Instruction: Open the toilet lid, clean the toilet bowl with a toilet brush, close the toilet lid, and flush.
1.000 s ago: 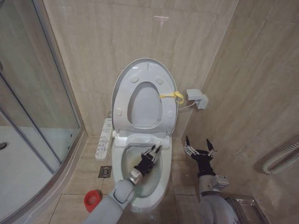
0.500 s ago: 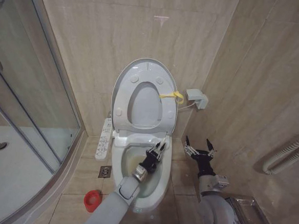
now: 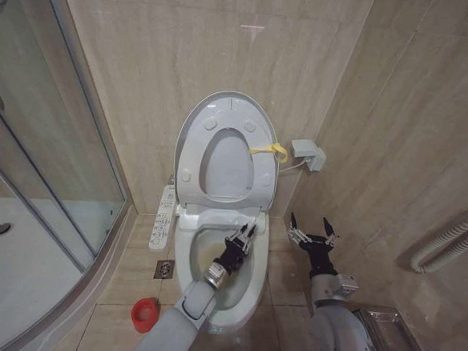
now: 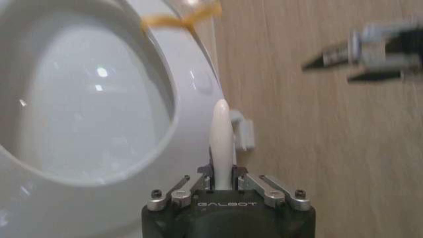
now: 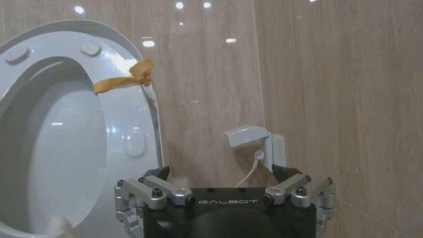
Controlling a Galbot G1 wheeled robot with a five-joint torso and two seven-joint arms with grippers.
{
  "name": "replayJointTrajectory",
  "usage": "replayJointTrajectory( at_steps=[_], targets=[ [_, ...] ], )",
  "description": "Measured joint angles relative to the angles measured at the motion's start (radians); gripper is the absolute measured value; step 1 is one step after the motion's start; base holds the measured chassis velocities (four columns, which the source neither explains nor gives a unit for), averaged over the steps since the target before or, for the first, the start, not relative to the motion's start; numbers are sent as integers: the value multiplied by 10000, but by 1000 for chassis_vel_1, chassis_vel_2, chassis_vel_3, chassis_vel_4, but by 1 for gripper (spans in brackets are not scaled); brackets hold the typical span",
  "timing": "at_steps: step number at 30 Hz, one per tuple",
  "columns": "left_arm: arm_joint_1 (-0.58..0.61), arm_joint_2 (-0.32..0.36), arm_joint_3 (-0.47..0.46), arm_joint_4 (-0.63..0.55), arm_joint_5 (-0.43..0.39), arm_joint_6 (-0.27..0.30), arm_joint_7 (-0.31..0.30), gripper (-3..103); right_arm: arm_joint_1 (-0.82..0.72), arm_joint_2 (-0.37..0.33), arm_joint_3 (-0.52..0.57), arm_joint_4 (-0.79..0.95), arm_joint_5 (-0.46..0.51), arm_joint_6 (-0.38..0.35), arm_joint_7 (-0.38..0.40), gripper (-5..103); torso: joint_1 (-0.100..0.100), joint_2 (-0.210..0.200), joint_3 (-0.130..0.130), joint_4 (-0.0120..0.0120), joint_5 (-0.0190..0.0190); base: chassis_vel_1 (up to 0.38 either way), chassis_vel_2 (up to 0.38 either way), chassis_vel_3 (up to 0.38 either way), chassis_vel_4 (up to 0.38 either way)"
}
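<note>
Beige wall tiles (image 3: 226, 54) surround the fixture; a glass shower enclosure (image 3: 51, 155) stands at nine o'clock. My left gripper (image 3: 240, 242) sits over the toilet bowl (image 3: 186, 256), toward the bowl's two o'clock side, clenched on the toilet brush (image 4: 221, 144); its slim white handle sticks out past my fingertips in the left wrist view. At twelve o'clock from that gripper the ring seat (image 3: 191, 172) and the toilet lid (image 3: 231, 103) stand raised against the wall, a yellow strap (image 3: 269, 151) at the lid's three o'clock edge. My right gripper (image 3: 311, 231) hangs at three o'clock of the bowl, fingers spread, holding nothing. A red holder (image 3: 143, 314) rests on the floor at the bowl's eight o'clock. A white button panel (image 3: 163, 217) lies at the bowl's ten o'clock.
</note>
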Motion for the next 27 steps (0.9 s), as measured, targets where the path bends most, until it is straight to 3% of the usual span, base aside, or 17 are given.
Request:
replayJointTrajectory(
  at_steps=[5, 11, 21, 27],
  targets=[
    [891, 323, -594, -1370, 609, -152, -155, 18, 0, 0, 0, 0, -1, 0, 1, 100, 0, 0, 0, 1, 0, 0, 0, 0, 0],
    [1755, 504, -1021, -2403, 849, -144, -279, 18, 0, 0, 0, 0, 0, 0, 0, 100, -1, 0, 0, 1, 0, 0, 0, 0, 0],
    [3855, 830, -1638, -5263, 1348, -9, -497, 18, 0, 0, 0, 0, 0, 0, 0, 100, -1, 0, -1, 1, 0, 0, 0, 0, 0],
    [5194, 914, -2733, -6633, 1942, -65, -755, 18, 0, 0, 0, 0, 0, 0, 0, 100, -1, 0, -1, 0, -1, 0, 0, 0, 0]
  ],
)
